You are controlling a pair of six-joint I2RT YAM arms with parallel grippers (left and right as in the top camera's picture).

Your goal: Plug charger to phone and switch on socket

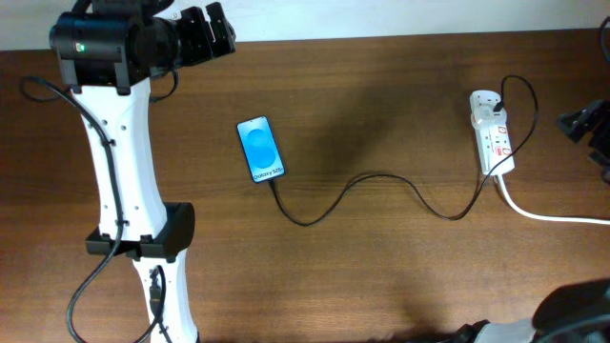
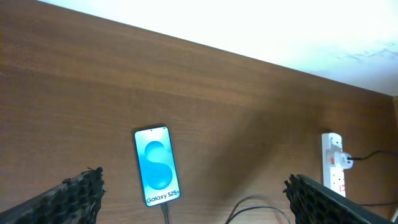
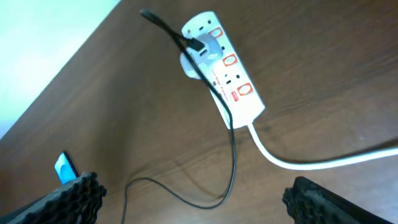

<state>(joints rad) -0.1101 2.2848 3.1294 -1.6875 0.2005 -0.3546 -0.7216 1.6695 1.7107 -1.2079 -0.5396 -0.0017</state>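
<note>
Already the charger (image 1: 381, 175) reaches the lower edge of the phone (image 1: 260, 148), which lies flat on the surface (image 1: 381, 86), so the plugging looks done. Its other end sits in the socket (image 3: 224, 68), beside the red switches (image 3: 227, 60). Your left fingers (image 2: 74, 196) and right fingers (image 3: 74, 193) are spread wide, holding nothing. The right ones hover nearer the socket, well placed to press its switch.

Bare table (image 1: 381, 86) around phone (image 1: 260, 149) and socket (image 1: 493, 143), charger (image 1: 381, 175) (thin, looping) across the gap
</note>
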